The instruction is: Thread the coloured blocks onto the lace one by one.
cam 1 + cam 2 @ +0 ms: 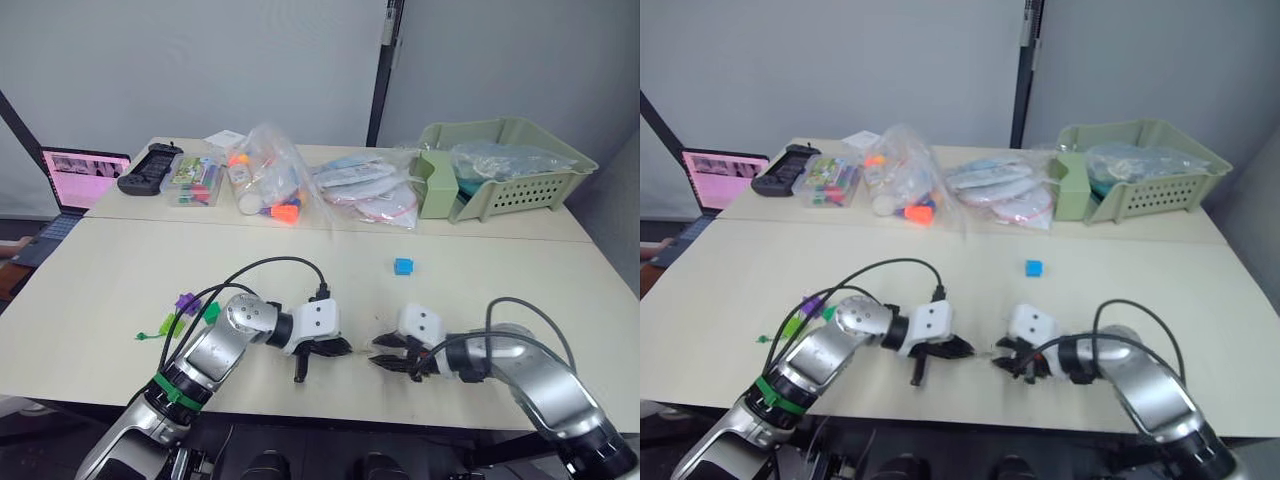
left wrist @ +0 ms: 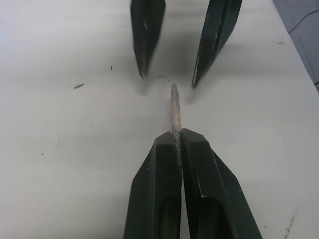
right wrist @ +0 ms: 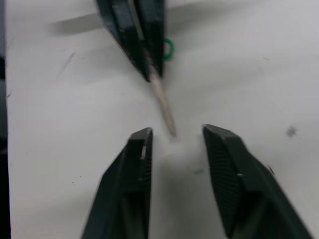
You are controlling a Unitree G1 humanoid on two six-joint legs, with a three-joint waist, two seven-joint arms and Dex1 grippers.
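Both grippers sit low at the near edge of the table, facing each other, tips close but apart. My left gripper is clenched on the lace, pinching its stiff tan tip, which pokes out past the fingers toward my right gripper. Right fingers are spread apart, grasping nothing, the tan tip ending just short of the gap between them. Green string trails back under my left arm to a purple block and a dark green block lying close together; whether those are already on the string I can't tell from here. Blue block sits alone mid-table, well apart from both grippers. Far side: green basket, clear bags with orange pieces, a laptop at the left edge.
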